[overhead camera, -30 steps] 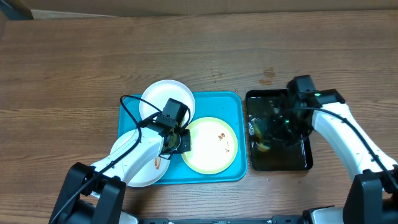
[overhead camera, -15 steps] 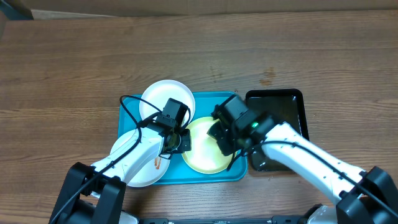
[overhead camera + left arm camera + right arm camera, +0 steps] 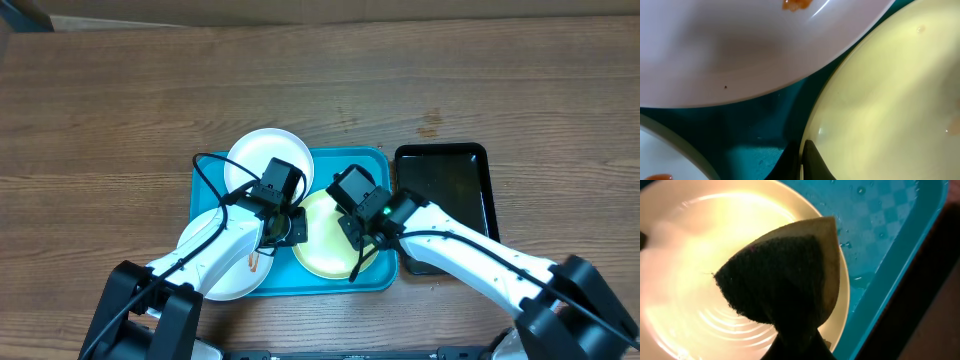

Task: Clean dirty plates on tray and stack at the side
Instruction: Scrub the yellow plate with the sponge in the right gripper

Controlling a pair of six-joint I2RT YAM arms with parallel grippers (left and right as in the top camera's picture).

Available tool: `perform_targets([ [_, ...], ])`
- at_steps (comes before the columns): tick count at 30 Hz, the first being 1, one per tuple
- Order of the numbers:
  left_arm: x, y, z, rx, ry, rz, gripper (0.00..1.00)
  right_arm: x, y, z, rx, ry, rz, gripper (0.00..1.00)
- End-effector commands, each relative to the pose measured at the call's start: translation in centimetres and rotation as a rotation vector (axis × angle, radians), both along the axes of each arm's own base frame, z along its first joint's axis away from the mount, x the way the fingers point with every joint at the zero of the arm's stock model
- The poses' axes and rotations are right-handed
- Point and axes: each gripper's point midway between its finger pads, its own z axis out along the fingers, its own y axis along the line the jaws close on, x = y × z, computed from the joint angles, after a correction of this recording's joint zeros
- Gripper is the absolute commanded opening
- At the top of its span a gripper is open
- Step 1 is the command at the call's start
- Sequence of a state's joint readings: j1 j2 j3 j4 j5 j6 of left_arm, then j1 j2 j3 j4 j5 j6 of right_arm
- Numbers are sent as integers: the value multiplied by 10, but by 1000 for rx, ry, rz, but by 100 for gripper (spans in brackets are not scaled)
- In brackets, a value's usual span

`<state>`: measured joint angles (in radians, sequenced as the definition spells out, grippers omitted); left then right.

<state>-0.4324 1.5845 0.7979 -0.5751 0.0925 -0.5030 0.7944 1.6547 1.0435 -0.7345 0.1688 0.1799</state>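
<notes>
You have the wood-grain counter (image 3: 120,100) spread under both arms. The turquoise tray (image 3: 372,165) lies directly beneath both tools, and the smaller black tray (image 3: 450,190) sits just beyond your right tool (image 3: 358,232), on its outer side. All three plates are on the turquoise tray. The pale yellow-green plate (image 3: 320,255) sits between the two tools. One white plate (image 3: 255,155) lies on the far side of your left tool (image 3: 283,226), overhanging the tray's far rim. The other white plate (image 3: 225,275) lies on its near side, under the left arm, overhanging the near-left corner. Your left tool is closed on the rim of the pale yellow-green plate. Your right tool is clamped on a sponge (image 3: 785,275), yellow with a dark scouring face, held over that same plate; whether it presses on the surface you cannot tell. Reddish-brown smears (image 3: 253,263) mark the near white plate, close beside the left tool.
</notes>
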Motion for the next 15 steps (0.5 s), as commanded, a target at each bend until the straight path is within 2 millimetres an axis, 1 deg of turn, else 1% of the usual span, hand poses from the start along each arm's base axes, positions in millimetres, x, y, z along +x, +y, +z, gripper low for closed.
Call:
perform_targets([
  [1,-4,4,-7,26,16,14,4,1,-2,-6,-26,4,-11,15],
  [3,-4,4,-7,26,16,14,4,1,-5,-9,-38,10,-13,34],
  [5,-5,4,-7,26,16,14,4,2,-5,-9,-36,9,-17,57],
  [6,-5,4,-7,26,16,14,4,3,-5,-8,-33,6,-17,61],
  [7,-4,4,-7,26,15,14,4,4,-3,-8,-27,2,-17,63],
  [10,-4,4,-7,26,16,15,4,3,-2,-9,-22,10,-14,61],
  [15,-5,3,-7,20,18,13,4,4,-1,-19,-33,20,-14,60],
])
